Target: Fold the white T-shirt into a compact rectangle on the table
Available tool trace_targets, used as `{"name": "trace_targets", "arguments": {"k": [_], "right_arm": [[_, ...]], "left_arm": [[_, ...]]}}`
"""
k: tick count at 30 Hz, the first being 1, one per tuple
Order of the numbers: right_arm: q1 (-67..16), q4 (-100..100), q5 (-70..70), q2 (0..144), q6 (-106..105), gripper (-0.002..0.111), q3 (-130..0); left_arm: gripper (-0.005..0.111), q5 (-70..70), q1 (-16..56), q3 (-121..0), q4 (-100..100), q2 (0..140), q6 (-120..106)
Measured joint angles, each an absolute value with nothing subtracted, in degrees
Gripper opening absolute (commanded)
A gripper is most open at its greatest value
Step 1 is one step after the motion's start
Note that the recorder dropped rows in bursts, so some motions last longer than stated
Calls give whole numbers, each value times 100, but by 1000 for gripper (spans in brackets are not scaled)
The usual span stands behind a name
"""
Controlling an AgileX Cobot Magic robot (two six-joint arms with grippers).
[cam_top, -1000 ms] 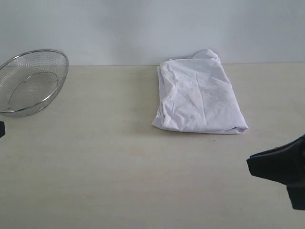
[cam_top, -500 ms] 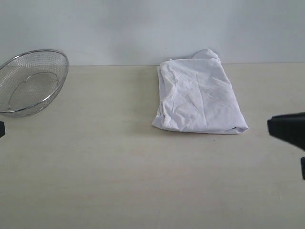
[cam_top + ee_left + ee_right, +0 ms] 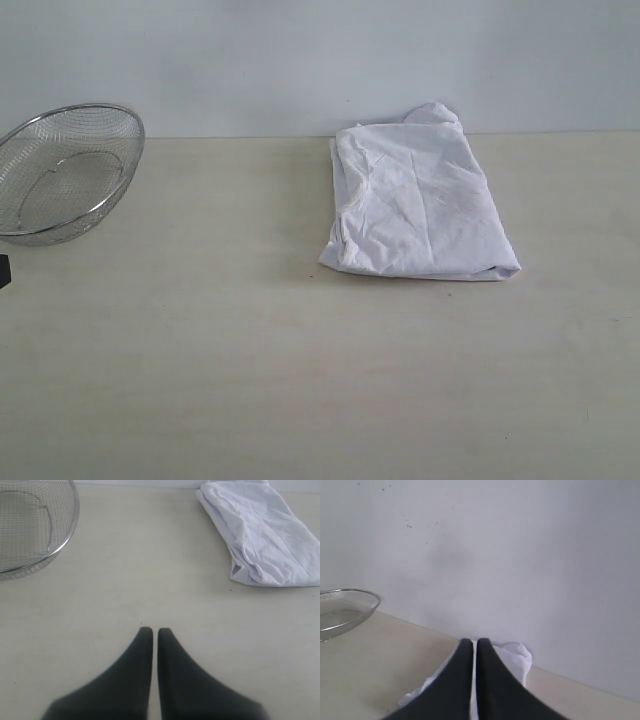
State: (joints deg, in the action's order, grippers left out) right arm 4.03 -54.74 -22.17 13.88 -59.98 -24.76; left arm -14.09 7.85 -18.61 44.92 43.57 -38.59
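The white T-shirt (image 3: 418,205) lies folded into a rumpled rectangle at the back of the table (image 3: 250,380), its plain side up. In the left wrist view the white T-shirt (image 3: 265,535) lies far off to one side of my left gripper (image 3: 150,630), which is shut with nothing in it over bare tabletop. My right gripper (image 3: 472,641) is shut and empty too, raised off the table, with the white T-shirt (image 3: 512,660) partly hidden behind its fingers. In the exterior view only a dark sliver of the left arm (image 3: 3,270) shows at the left edge; the right arm is out of view.
A round wire-mesh basket (image 3: 62,170) sits at the back left of the table, also in the left wrist view as the basket (image 3: 30,525). A pale wall (image 3: 300,60) rises right behind the table's far edge.
The right arm has pulled away to the right and left the exterior view. The shirt and basket have stayed where they were.
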Motion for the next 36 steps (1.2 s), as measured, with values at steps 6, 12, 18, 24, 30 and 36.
{"name": "trace_targets", "arguments": {"k": [6, 12, 18, 24, 30, 36], "right_arm": [[403, -5482, -1495, 1009, -6008, 0, -1517], [403, -5482, -1133, 818, -6020, 0, -622], [403, -5482, -1029, 666, -6009, 0, -47], [403, -5486, -1016, 653, -5984, 0, -21], [403, -5486, -1078, 306, -5984, 0, -6], [403, -4141, -1290, 34, -4483, 0, -2]], "left_arm": [[5, -1409, 785, -1861, 4492, 4357, -3859], [5, -1398, 785, -1861, 4492, 4357, -3859], [5, -1398, 785, -1861, 4492, 4357, -3859], [5, -1398, 785, -1861, 4492, 4357, -3859], [5, -1398, 785, -1861, 4492, 4357, -3859], [5, -1398, 785, -1861, 4492, 4357, -3859]]}}
